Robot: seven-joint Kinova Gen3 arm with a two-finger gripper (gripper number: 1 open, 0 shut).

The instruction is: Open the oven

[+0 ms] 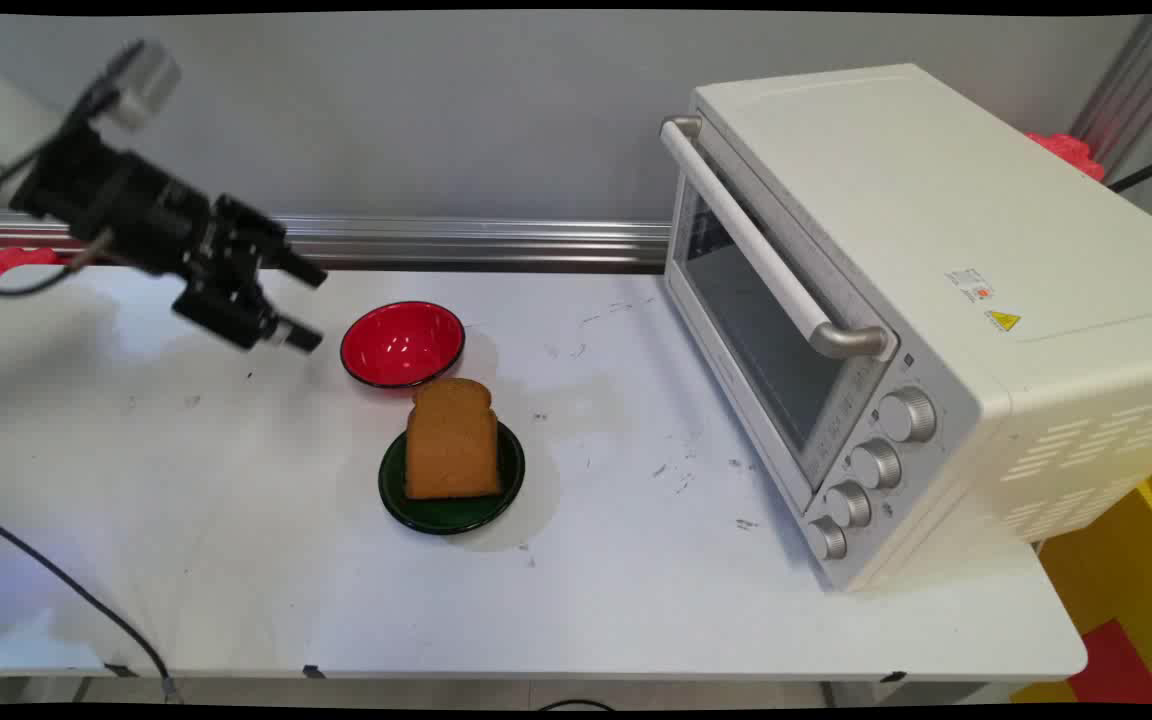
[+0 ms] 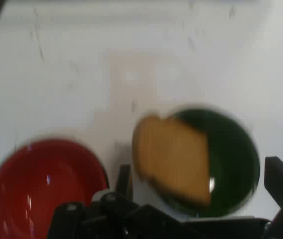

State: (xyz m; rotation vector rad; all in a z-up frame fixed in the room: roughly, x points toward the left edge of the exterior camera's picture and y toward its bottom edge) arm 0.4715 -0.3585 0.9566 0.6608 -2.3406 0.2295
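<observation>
- Two black fingers of the gripper (image 1: 308, 305) stand spread apart, holding nothing, raised just left of the red bowl (image 1: 402, 343).
- The bowl is round and glossy; the slice of bread (image 1: 450, 438), brown and matte, lies on a glossy dark green plate (image 1: 456, 510) on the white table (image 1: 236, 560).
- Only the main view shows the cream toaster oven (image 1: 936, 300), door shut.

Open white tabletop (image 1: 236, 560) lies to the left and near side. At centre, a shallow red bowl (image 1: 402, 343) stands just beyond a dark green plate (image 1: 451, 512) bearing a brown bread slice (image 1: 451, 440). A large cream toaster oven (image 1: 936, 300), door closed, blocks the right.
</observation>
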